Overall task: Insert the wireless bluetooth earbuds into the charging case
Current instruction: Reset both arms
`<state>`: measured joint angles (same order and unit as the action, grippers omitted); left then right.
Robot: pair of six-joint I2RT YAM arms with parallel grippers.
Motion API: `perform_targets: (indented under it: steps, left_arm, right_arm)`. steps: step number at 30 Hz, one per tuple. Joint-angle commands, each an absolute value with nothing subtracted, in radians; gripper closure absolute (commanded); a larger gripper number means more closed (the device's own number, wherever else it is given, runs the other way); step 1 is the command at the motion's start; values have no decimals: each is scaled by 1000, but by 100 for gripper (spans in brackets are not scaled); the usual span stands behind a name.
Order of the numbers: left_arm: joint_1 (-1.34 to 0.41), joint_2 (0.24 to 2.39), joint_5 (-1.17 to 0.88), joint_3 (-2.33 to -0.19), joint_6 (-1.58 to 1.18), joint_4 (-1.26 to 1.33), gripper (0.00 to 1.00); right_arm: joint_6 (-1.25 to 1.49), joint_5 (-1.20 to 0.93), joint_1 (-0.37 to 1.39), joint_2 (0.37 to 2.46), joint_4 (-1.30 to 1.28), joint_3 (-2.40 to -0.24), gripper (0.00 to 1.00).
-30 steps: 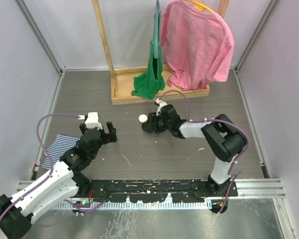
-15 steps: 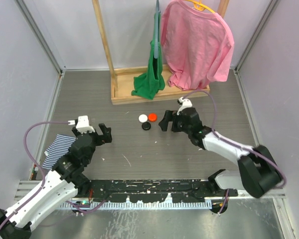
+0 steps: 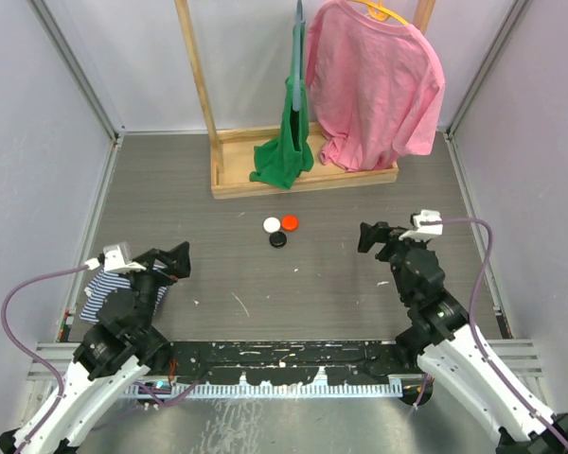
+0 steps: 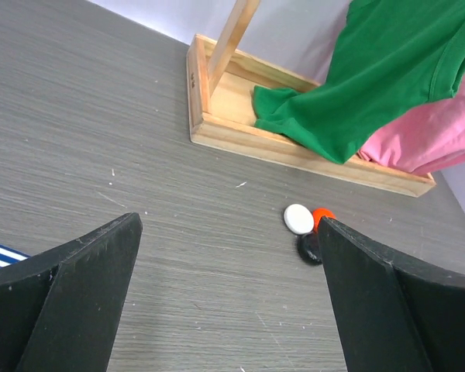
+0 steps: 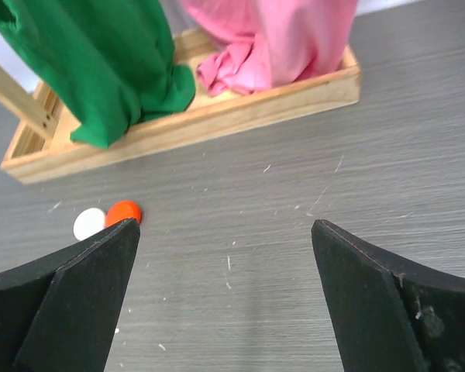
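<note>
Three small round pieces lie together mid-table: a white one (image 3: 272, 224), a red one (image 3: 290, 222) and a black one (image 3: 278, 239). I cannot tell which is an earbud and which the charging case. The left wrist view shows white (image 4: 298, 218), red (image 4: 322, 216) and black (image 4: 310, 246) beside my right-hand finger. In the right wrist view, white (image 5: 88, 223) and red (image 5: 123, 211) sit at the left finger's tip. My left gripper (image 3: 168, 255) (image 4: 229, 225) is open and empty, well left of them. My right gripper (image 3: 381, 232) (image 5: 225, 225) is open and empty, to their right.
A wooden rack base (image 3: 303, 175) stands at the back, with a green shirt (image 3: 289, 142) and a pink shirt (image 3: 374, 85) hanging into it. A striped cloth (image 3: 104, 282) lies near the left wall beside my left arm. Metal-framed walls enclose the table.
My right gripper let go at the round pieces, opened wide and drew back to the right and nearer. The left arm also pulled back toward the near left, still open.
</note>
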<state>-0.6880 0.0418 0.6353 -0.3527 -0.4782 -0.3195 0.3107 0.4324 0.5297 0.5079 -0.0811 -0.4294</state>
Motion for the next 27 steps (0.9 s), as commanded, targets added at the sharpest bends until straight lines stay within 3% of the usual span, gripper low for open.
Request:
perform_targets:
  steps: [1,27]
  left_arm:
    - [-701,28,686,-353,-490,-341,2]
    - [-702,155,656,-333,-455,-271,2]
  right_arm:
    - [263,542,531,394,-95,-396,1]
    - [244,474,532,249,-21,-305,1]
